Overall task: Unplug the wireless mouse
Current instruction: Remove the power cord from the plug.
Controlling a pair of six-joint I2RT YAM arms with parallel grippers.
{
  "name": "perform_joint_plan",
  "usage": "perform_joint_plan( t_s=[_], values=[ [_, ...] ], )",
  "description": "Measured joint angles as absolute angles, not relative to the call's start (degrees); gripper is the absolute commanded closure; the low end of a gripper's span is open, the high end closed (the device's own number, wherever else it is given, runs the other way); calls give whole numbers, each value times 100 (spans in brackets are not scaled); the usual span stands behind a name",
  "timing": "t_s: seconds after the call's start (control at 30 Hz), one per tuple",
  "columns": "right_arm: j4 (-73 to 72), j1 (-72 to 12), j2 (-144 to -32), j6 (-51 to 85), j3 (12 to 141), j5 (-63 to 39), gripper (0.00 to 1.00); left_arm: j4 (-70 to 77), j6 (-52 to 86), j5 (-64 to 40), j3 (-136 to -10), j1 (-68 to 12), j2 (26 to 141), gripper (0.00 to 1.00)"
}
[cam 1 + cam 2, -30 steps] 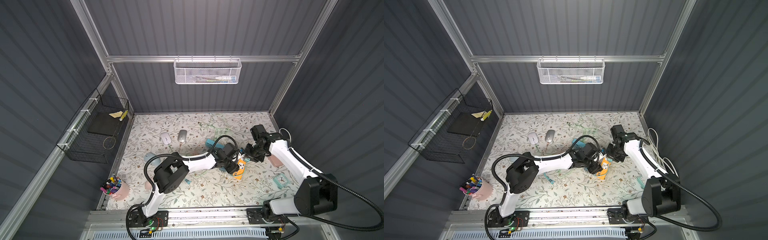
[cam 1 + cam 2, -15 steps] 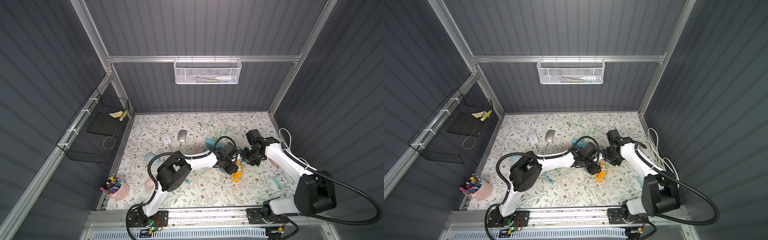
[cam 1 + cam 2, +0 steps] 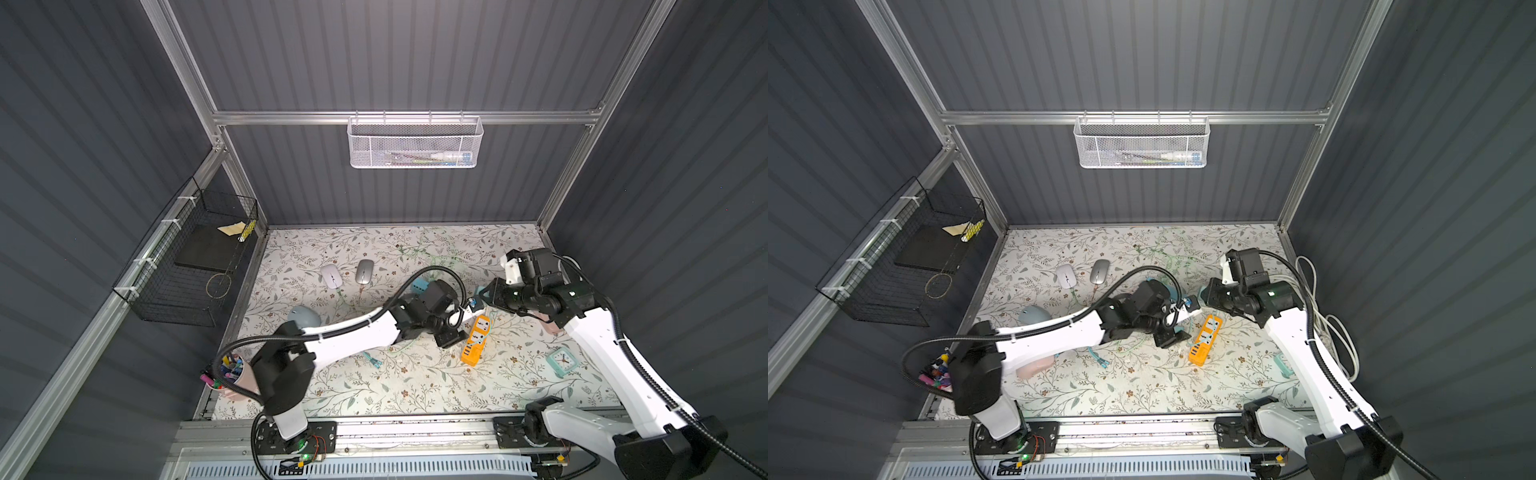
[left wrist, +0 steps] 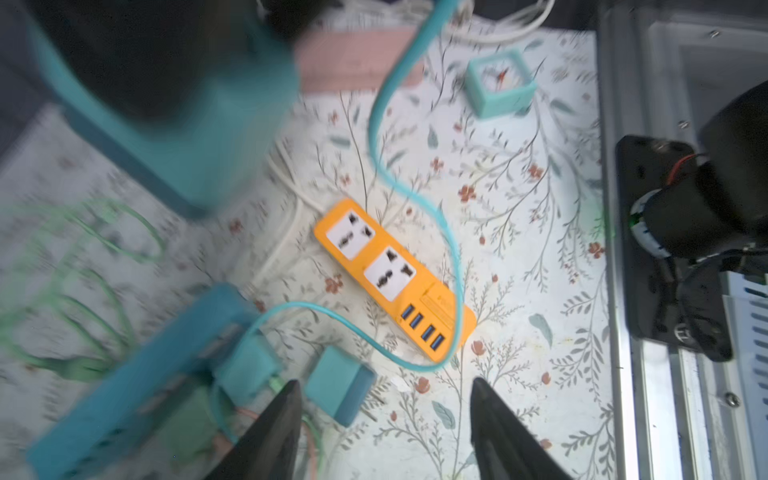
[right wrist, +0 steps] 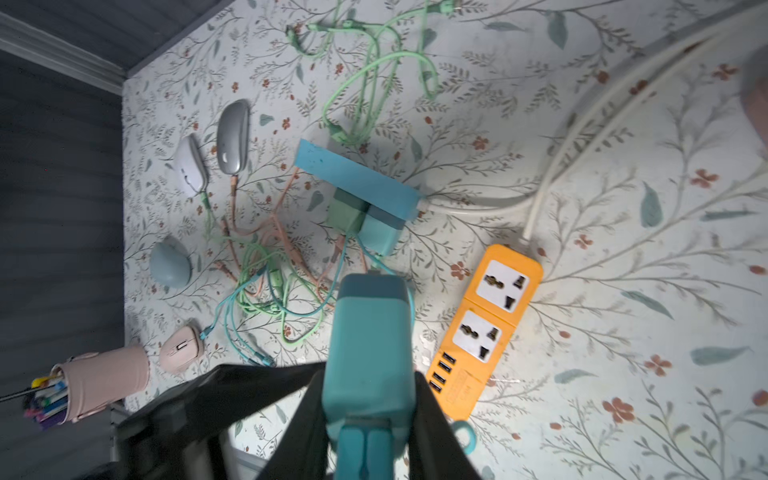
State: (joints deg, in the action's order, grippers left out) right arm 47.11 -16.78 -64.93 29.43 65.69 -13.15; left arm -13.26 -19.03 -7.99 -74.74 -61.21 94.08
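right end effector (image 5: 369, 374) is clamping teal charger (image 5: 368, 324) | left end effector (image 4: 384, 384) is gaping, empty | risk: trailing cable (image 4: 374, 133) dragging orange strip (image 4: 395, 278)

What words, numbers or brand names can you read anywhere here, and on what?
Nothing can be read for certain.
On the orange power strip: a raised label beside its USB ports, too blurred.
On the teal clock: dial marks too small.
On the tube in the white mesh basket: print too small.
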Motion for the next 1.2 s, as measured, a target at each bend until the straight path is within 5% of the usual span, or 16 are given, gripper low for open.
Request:
perform_joint_plan(
  t_s=[0.37, 1.2],
  values=[
    [4156, -2633, -6698, 2467, 6569, -2585, 93, -1153, -4397, -727, -6180, -6121, 7500, 34],
    [3262, -3247, -6193, 2206, 6051, -3385, 96, -899, -4744, -1205, -5607, -6158, 7393, 32]
  ],
)
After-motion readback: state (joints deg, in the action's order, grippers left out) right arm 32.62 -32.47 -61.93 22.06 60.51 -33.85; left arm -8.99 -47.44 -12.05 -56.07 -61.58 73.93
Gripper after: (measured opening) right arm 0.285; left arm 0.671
